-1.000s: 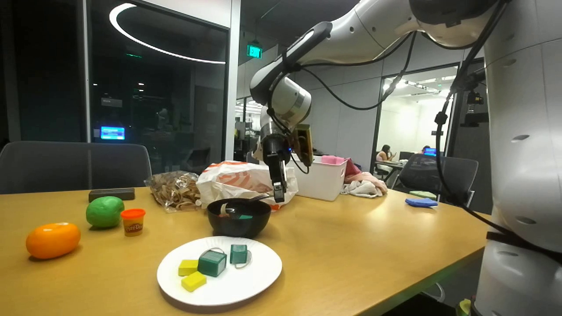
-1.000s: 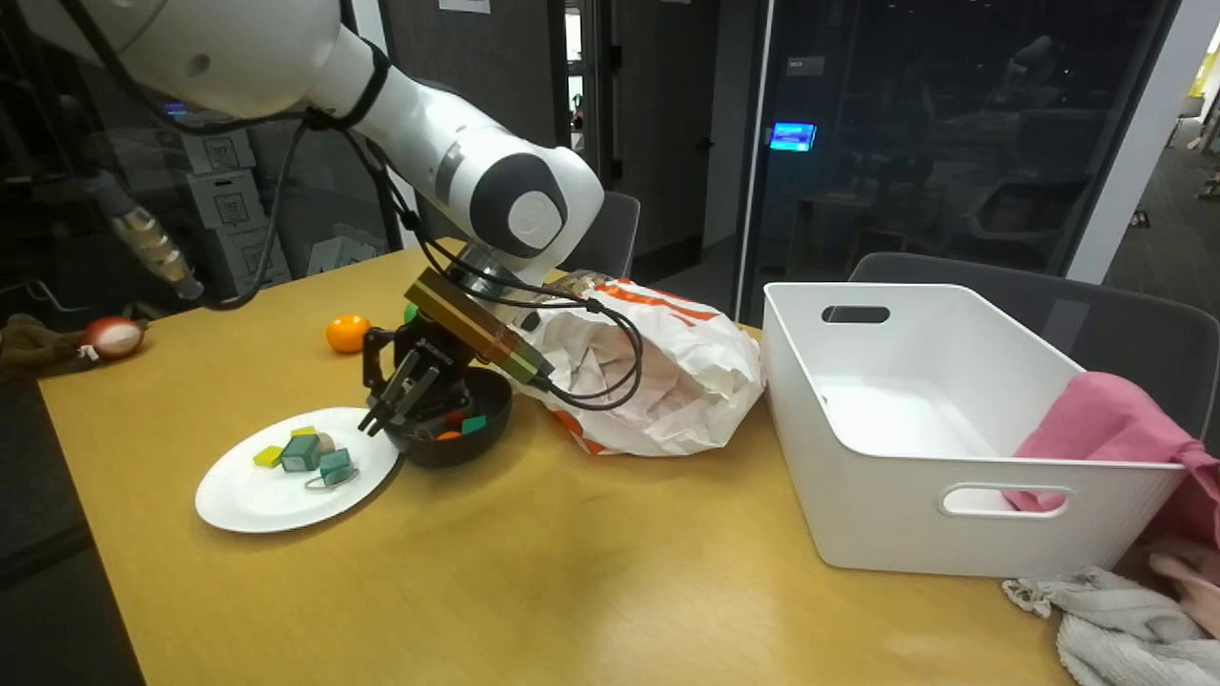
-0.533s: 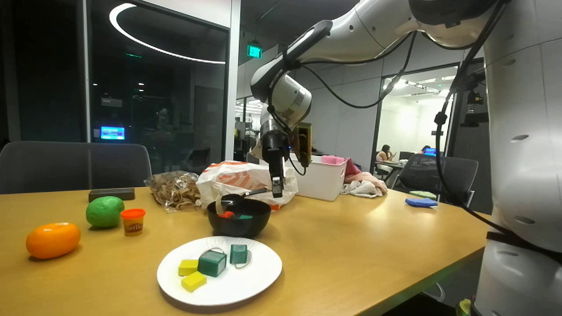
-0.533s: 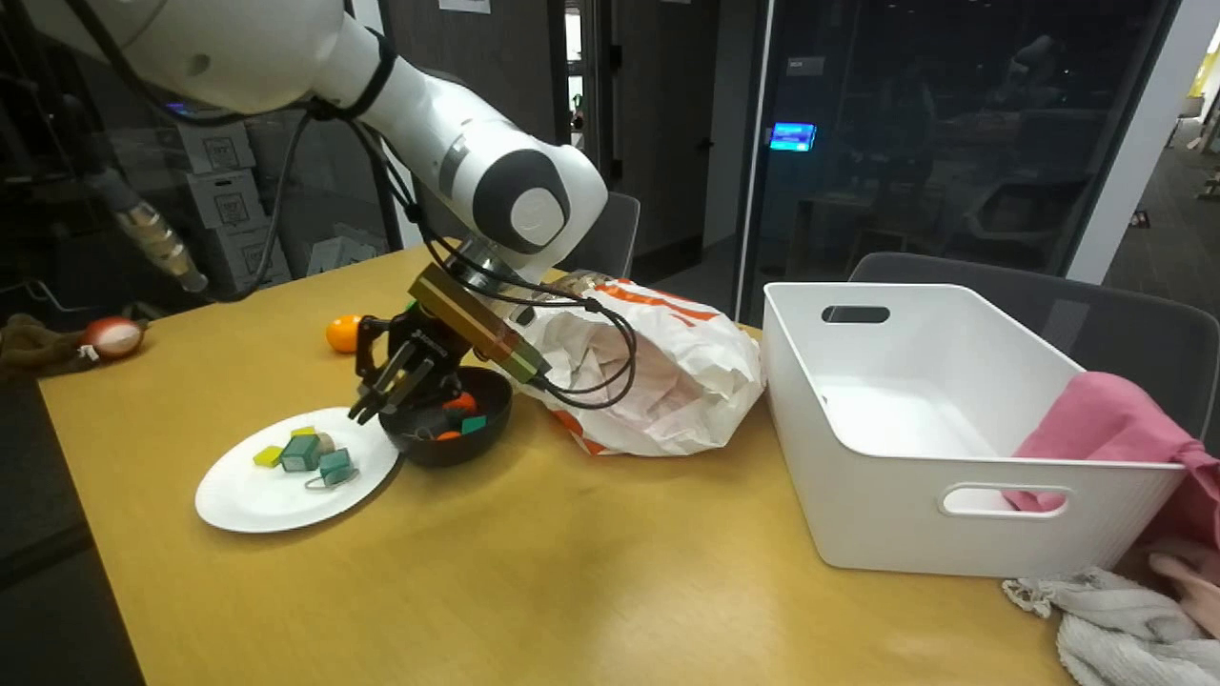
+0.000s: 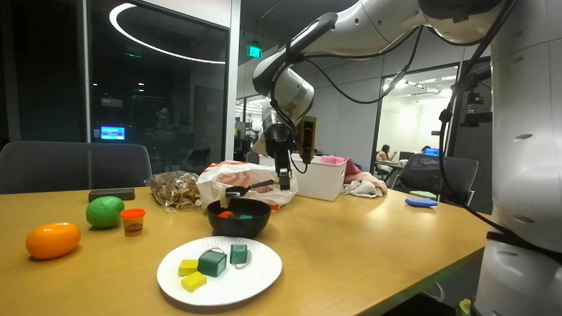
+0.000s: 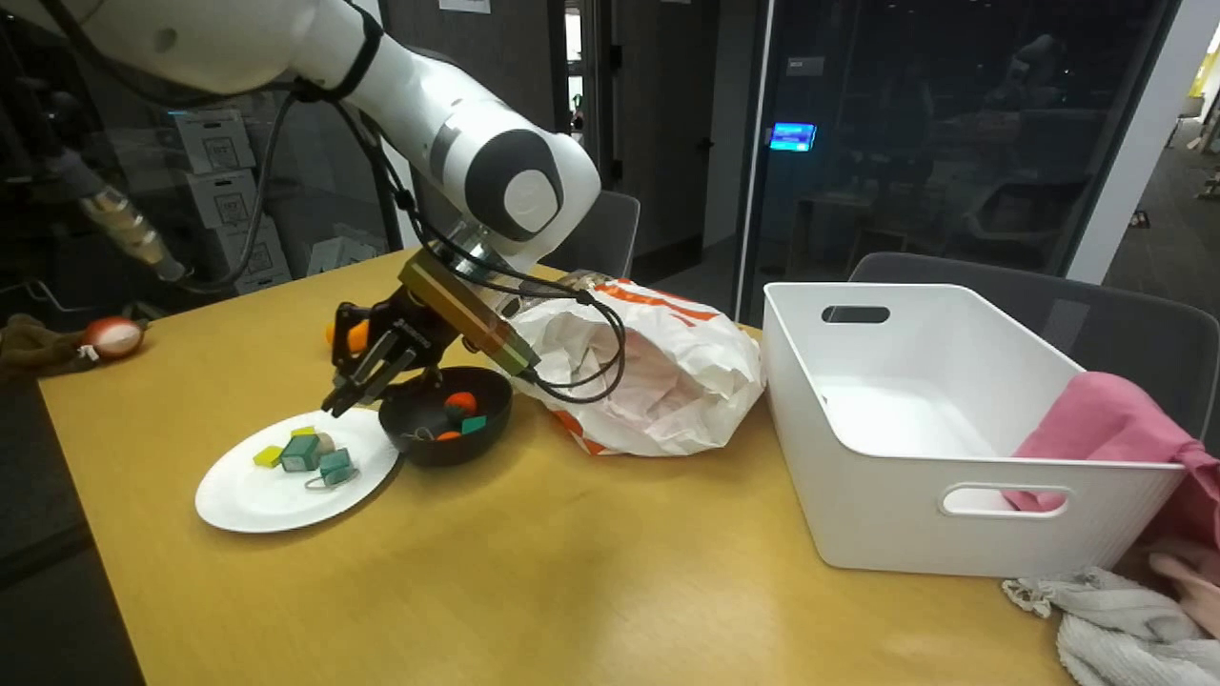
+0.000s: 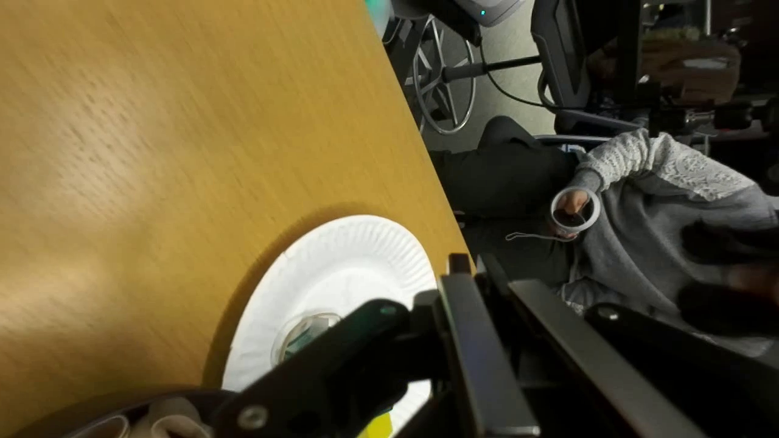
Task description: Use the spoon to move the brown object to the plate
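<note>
My gripper (image 5: 284,181) is shut on the handle end of the dark spoon (image 5: 237,191), just above the black bowl (image 5: 239,226). A beige-brown strip (image 5: 224,199) hangs at the spoon's far end over the bowl rim. In the wrist view a beige looped piece (image 7: 173,420) shows at the bottom left by a dark rim; I cannot tell whether that rim is spoon or bowl. The white plate (image 5: 259,278) lies beside the bowl, also in the wrist view (image 7: 365,243). In an exterior view my gripper (image 6: 335,405) is over the plate's edge (image 6: 248,510); the arm largely hides the spoon.
Green cubes (image 5: 213,263) and yellow blocks (image 5: 193,281) sit on the plate. The bowl holds orange (image 6: 461,404) and teal (image 6: 474,424) pieces. A white bag (image 6: 658,381) and white bin (image 6: 953,514) stand behind. A person (image 7: 663,201) sits beyond the table edge.
The spoon has risen out of the bowl, and the beige strip has come up with it. My gripper has moved up, and toward the left in an exterior view.
</note>
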